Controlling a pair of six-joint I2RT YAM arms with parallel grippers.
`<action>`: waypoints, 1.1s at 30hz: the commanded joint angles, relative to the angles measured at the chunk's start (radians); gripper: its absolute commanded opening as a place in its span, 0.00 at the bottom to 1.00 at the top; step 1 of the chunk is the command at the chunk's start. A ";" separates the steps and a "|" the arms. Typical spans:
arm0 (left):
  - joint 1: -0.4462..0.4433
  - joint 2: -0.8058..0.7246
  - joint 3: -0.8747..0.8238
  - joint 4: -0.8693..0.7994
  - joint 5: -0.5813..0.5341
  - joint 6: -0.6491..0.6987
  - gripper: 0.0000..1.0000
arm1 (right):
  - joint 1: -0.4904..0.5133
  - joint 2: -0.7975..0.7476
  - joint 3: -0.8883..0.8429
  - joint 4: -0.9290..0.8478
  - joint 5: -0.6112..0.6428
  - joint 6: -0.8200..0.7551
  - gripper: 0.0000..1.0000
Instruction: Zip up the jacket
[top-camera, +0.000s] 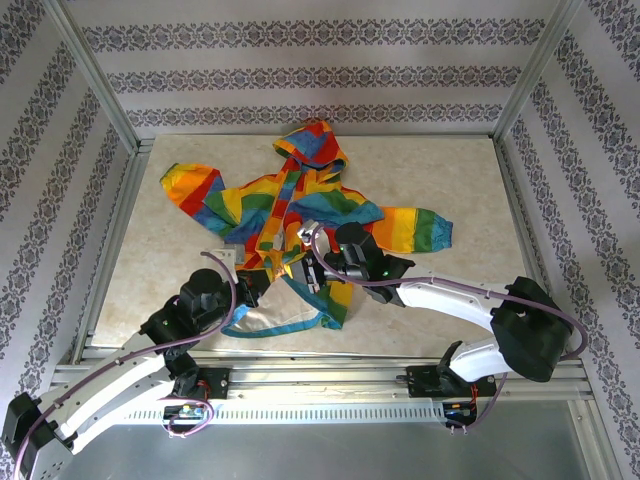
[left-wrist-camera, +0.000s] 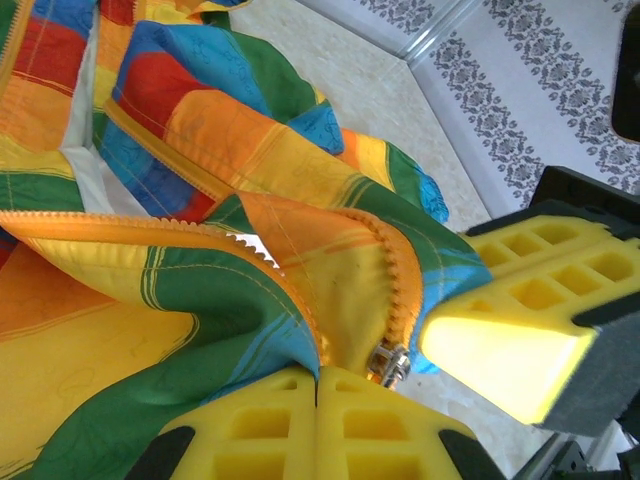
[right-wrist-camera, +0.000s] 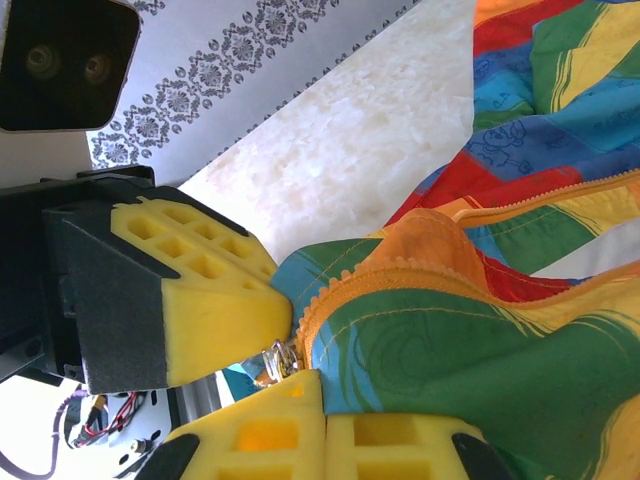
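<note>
Yellow foam pads of the left end effector (left-wrist-camera: 318, 395) were pressed together on the green fabric at the hem of the jacket (left-wrist-camera: 200, 300), just beside the small metal slider (left-wrist-camera: 390, 362). The right end effector (right-wrist-camera: 325, 395) was likewise closed narrow, its pads meeting on the jacket's lower edge at the slider's other side; whether it held the pull tab itself or only cloth I could not tell.

Above the slider the orange zipper teeth (left-wrist-camera: 150, 232) ran off in two separate rows, parted, with a gap of pale cloth between them.

From overhead, the two end effectors sat close together at the garment's lower front. The pale lining (top-camera: 250, 318) showed where the near hem gaped. The jacket lay rumpled near the middle of the tabletop (top-camera: 440, 170), with its hood (top-camera: 315, 145) toward the far side and a sleeve spread to each side.

As a judgement, the job had barely begun. The slider sat at the bottom end and may have been seated on both rows there, though the pictures did not settle that. Nearly the whole run up to the collar was left. The next move would call for one side pinning the hem taut while the other drew the slider upward; slack, bunched fabric near the teeth looked liable to snag.
</note>
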 joint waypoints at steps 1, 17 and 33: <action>-0.007 -0.005 0.037 0.072 0.059 0.013 0.00 | 0.010 -0.007 0.005 0.032 0.034 0.002 0.00; -0.010 -0.085 0.066 -0.046 0.047 0.045 0.00 | -0.012 0.013 -0.022 0.129 0.021 0.060 0.00; -0.009 -0.067 0.058 0.104 -0.072 0.135 0.00 | -0.046 -0.043 -0.119 0.311 -0.086 0.210 0.00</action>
